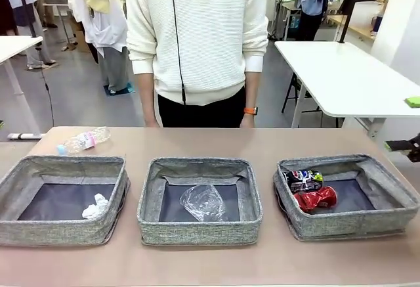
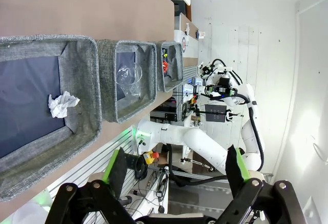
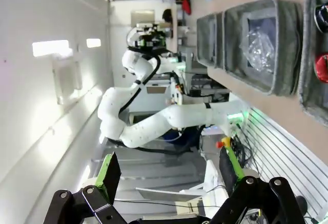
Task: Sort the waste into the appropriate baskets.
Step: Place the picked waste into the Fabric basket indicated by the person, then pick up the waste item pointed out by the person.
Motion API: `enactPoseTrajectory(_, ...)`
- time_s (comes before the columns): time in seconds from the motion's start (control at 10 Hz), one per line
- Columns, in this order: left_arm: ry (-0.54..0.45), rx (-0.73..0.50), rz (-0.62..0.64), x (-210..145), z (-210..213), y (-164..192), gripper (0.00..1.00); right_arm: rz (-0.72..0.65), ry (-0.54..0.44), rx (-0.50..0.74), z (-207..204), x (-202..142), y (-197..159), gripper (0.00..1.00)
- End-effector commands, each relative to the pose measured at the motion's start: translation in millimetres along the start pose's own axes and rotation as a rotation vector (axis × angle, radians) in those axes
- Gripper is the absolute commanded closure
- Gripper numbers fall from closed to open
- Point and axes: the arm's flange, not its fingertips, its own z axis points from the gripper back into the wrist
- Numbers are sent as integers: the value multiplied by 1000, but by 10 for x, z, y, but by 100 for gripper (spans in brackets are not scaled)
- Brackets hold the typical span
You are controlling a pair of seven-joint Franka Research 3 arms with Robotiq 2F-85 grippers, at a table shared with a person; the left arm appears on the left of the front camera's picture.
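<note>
Three grey baskets stand in a row. The left basket [image 1: 59, 231] holds the white paper ball [image 1: 95, 207] [image 2: 61, 104]. In the middle basket [image 1: 197, 231] lies the clear cup [image 1: 202, 201] [image 3: 261, 47]. The right basket [image 1: 354, 224] has the dark blue can [image 1: 302, 180] and the dented red can [image 1: 316, 198]. The pink-labelled bottle [image 1: 83, 140] lies on the table behind the left basket. My left gripper [image 2: 174, 167] hangs open and empty off the table's near side. My right gripper [image 3: 169, 170] is open and empty too, away from the baskets.
A person in a white sweater [image 1: 197, 37] stands at the far edge of the brown table [image 1: 210, 142], arms down. A black part with a green pad [image 1: 401, 146] pokes in at the right edge. Another white table [image 1: 348, 77] stands behind on the right.
</note>
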Motion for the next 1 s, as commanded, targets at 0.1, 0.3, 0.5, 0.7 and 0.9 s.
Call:
enactPoseTrajectory(0.1,-9,-14,2,6,4,-28,0,7,0,12,-18,17,19,0)
enactPoseTrajectory(0.3,-9,-14,2,6,4,-28,0,7,0,12,-18,17,19,0)
enactPoseTrajectory(0.5,-9,-14,2,6,4,-28,0,7,0,12,-18,17,19,0)
enactPoseTrajectory(0.7,-9,-14,2,6,4,-28,0,7,0,12,-18,17,19,0)
enactPoseTrajectory(0.9,-9,-14,2,6,4,-28,0,7,0,12,-18,17,19,0)
